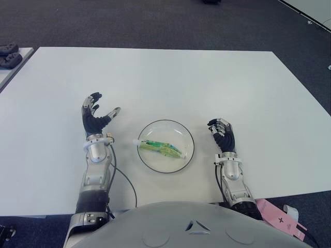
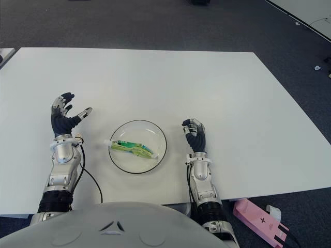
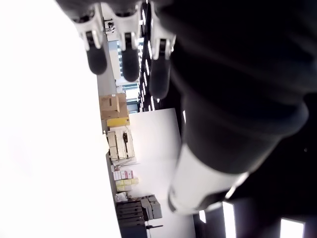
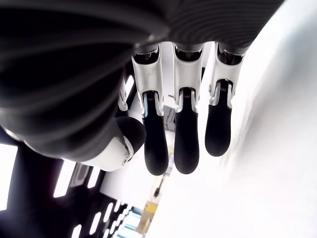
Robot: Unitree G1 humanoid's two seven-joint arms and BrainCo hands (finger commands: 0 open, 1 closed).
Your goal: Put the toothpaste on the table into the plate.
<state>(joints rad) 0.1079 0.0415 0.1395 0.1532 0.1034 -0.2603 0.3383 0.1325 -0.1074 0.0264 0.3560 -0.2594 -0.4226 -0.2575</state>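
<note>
A green and white toothpaste tube (image 1: pixel 159 148) lies inside the round clear plate (image 1: pixel 183 135) near the table's front edge. My left hand (image 1: pixel 97 116) is to the left of the plate, fingers spread and holding nothing. To the plate's right is my right hand (image 1: pixel 221 132), its fingers loosely curled and empty. The left wrist view shows straight fingers (image 3: pixel 124 54) with nothing between them. In the right wrist view the fingers (image 4: pixel 181 134) hang relaxed and hold nothing.
The white table (image 1: pixel 170 82) stretches far behind the plate. A pink box (image 2: pixel 257 221) lies on the floor at the front right. Dark objects (image 1: pixel 9 54) sit on another surface at the far left. Dark carpet surrounds the table.
</note>
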